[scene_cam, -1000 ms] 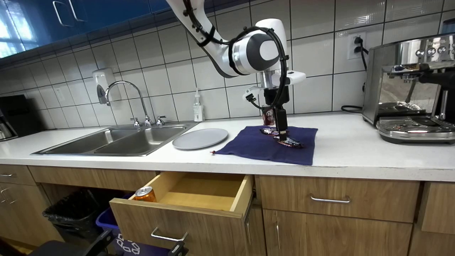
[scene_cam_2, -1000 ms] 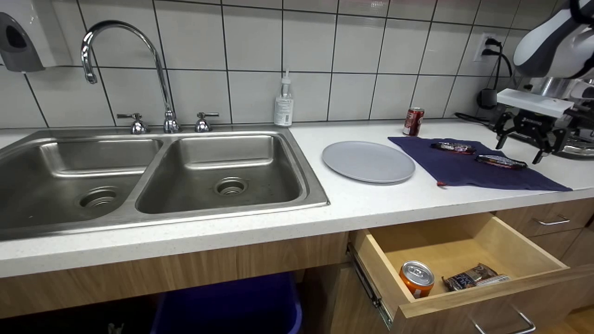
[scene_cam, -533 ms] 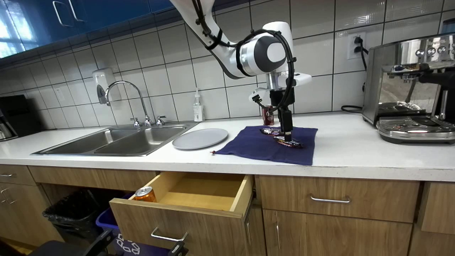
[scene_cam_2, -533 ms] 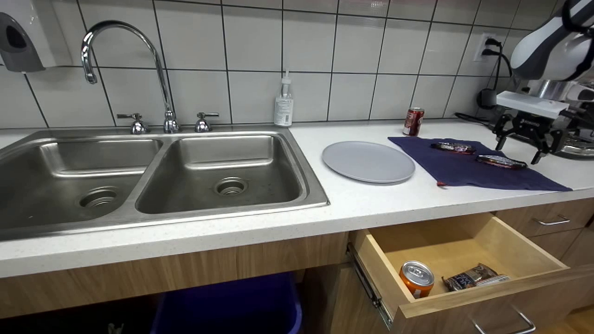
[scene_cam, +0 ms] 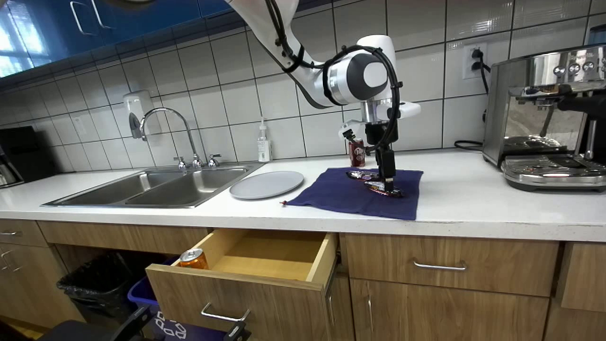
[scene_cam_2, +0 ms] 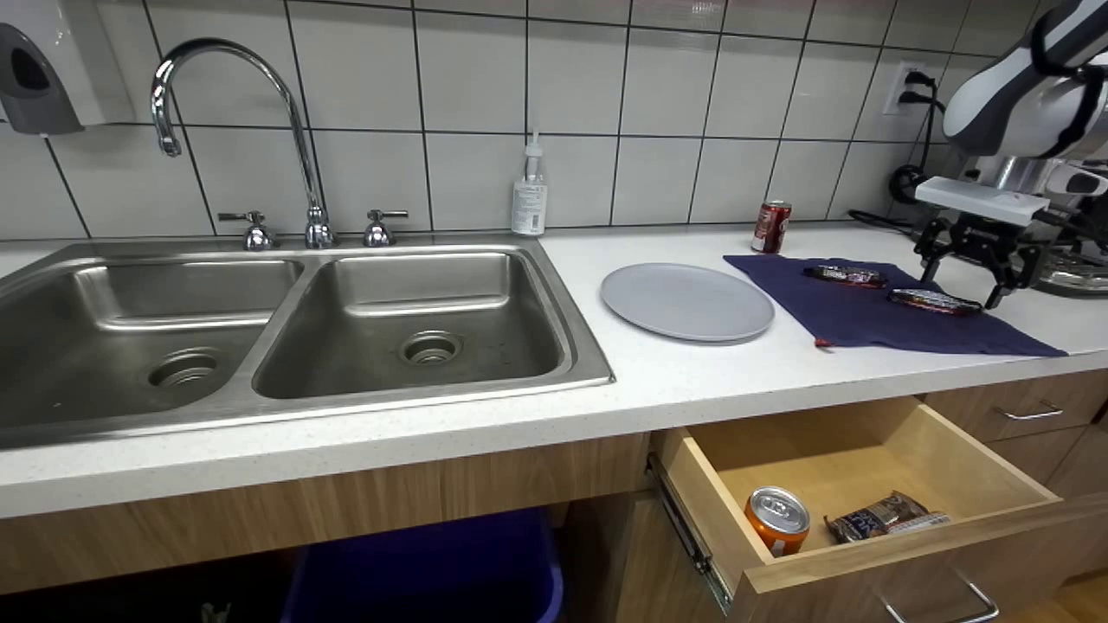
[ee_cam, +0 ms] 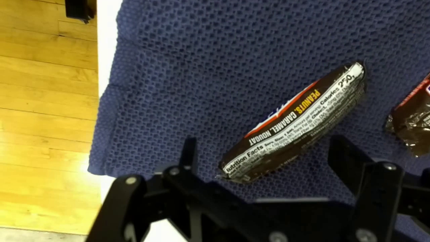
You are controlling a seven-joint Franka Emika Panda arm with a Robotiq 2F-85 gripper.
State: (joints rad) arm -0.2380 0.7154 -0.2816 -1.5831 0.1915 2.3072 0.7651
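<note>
Currently, the pincer (ee_cam: 263,143) hangs spread wide over a wrapped candy bar (ee_cam: 292,126) on navy cloth (ee_cam: 218,77). Just beside the pincer lies a second bar (scene_cam_2: 844,276), a red can (scene_cam_2: 771,228) beyond. A grey plate (scene_cam_2: 688,303) and coffee machine (scene_cam: 544,118) flank it, well apart; a pulled-out drawer (scene_cam: 274,255) sits below.

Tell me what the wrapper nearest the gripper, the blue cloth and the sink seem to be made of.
The wrapper: probably thin plastic film, fairly glossy, going by its print and glints.
The blue cloth: matte woven fabric, from its waffle-like dimples; perhaps cotton.
The sink: metal with a satin finish, likely stainless steel, given its soft grey reflections.
</note>
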